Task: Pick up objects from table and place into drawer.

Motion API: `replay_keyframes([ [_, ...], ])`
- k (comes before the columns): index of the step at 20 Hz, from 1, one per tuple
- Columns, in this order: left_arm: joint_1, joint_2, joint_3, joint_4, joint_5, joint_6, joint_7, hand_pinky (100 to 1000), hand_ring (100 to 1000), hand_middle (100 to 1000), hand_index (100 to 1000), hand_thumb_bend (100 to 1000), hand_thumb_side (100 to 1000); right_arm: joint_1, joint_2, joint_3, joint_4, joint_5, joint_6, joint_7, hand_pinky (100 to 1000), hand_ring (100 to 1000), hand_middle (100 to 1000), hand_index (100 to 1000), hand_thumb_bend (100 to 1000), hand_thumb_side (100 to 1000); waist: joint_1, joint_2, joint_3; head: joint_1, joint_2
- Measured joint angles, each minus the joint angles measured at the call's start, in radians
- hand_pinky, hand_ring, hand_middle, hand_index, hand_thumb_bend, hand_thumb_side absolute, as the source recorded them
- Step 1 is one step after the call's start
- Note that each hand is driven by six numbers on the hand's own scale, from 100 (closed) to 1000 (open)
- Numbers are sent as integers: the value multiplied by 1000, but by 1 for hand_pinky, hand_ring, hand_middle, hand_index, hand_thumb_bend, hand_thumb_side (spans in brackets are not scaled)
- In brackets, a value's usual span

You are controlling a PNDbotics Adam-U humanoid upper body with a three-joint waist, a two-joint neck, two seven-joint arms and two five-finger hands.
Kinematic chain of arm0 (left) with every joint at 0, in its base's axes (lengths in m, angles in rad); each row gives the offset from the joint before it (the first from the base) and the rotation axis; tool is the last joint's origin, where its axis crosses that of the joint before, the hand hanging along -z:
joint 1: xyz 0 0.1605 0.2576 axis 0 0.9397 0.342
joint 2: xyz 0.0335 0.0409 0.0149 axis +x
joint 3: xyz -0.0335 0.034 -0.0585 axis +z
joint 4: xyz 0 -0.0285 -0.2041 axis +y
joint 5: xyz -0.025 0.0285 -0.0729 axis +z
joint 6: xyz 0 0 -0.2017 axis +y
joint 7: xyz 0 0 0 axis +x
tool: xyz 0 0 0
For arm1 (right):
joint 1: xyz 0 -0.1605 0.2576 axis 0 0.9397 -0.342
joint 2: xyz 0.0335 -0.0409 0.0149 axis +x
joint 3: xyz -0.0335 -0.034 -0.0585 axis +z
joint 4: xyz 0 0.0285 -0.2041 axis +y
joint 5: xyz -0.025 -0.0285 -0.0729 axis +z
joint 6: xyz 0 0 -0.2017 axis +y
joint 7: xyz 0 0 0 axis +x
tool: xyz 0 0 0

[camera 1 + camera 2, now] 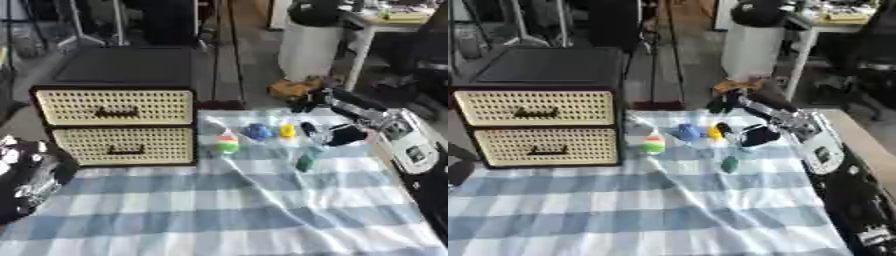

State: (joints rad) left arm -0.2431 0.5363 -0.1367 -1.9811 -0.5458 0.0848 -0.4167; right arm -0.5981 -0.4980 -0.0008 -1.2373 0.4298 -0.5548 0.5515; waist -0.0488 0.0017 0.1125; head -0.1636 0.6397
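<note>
At left-eye view's lower left, left hand (pixel 26 180), right-eye view showing only its tip

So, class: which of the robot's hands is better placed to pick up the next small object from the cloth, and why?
The right hand: it already reaches over the row of small objects beside the yellow object. The left hand sits at the near left edge, away from them.

Blue-and-white checked tablecloth (pixel 219 210) covers the table, creased diagonally. Beyond the far edge: white cylindrical bin (pixel 308 47) with black lid, standing beside a white table leg (pixel 359 60).
</note>
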Motion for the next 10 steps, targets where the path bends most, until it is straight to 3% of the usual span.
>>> replay_keyframes([
  [1,-2,0,-2,0,0,0,0,278,100,158,698,397,1000,0,0,0,0,0,0,-1,723,753,701,843,100,137,0,0,-1,0,0],
  [4,-6,0,-6,0,0,3,0,281,100,160,698,427,1000,1,0,-5,-1,-6,6,-8,715,745,691,841,100,289,1,0,-3,1,0],
  [10,-29,1,-17,0,-46,32,3,275,100,131,693,473,1000,9,1,-6,-10,-39,15,-26,705,735,679,837,100,328,5,0,-9,4,0],
])
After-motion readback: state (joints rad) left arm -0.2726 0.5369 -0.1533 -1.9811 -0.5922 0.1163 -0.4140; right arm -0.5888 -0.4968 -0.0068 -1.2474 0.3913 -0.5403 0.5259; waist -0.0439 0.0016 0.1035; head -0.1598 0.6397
